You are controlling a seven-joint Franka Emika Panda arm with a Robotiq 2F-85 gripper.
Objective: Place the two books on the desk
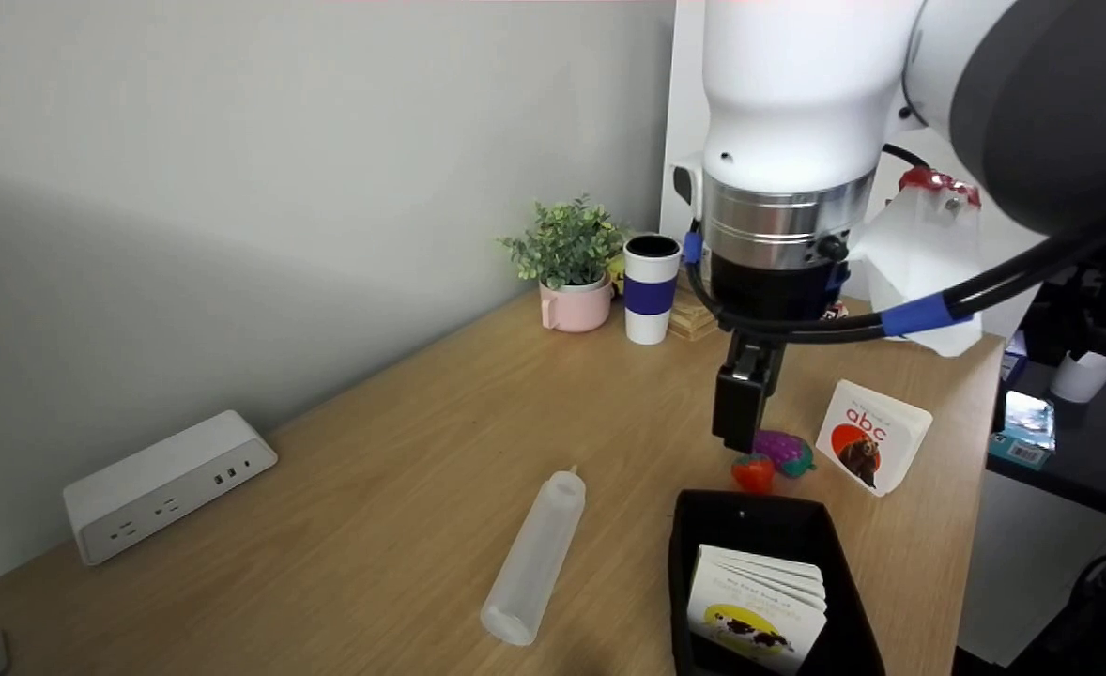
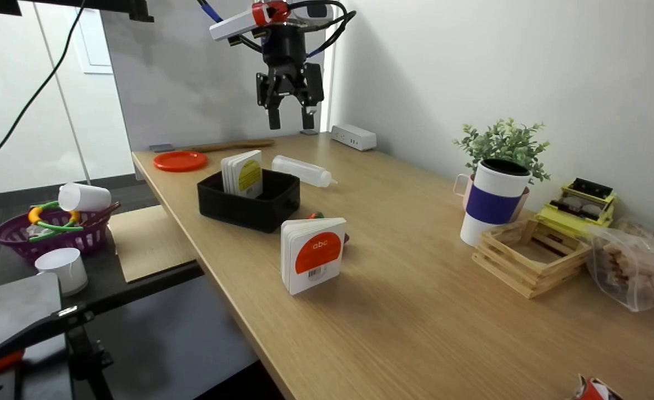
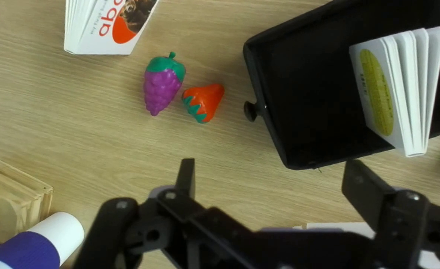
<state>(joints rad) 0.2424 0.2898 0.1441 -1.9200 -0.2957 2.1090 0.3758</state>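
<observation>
Fingers (image 3: 365, 188) wide. Second lift apparently due: white yellow-oval book (image 3: 399, 89), from rectangular black tray (image 2: 232, 211) (by edge of brown wooden counter (image 2: 410, 261)).

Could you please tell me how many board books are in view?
2: the abc board book stands on the desk, and the cow board book stands in the black tray. I can't rule out others hidden from view.

1 white "abc" board book (image 1: 872, 437) is seen upright on wooden desk (image 1: 422, 488); 1 cow-covered board book (image 1: 756, 606), fanned, upright in black tray (image 1: 750, 518).
</observation>
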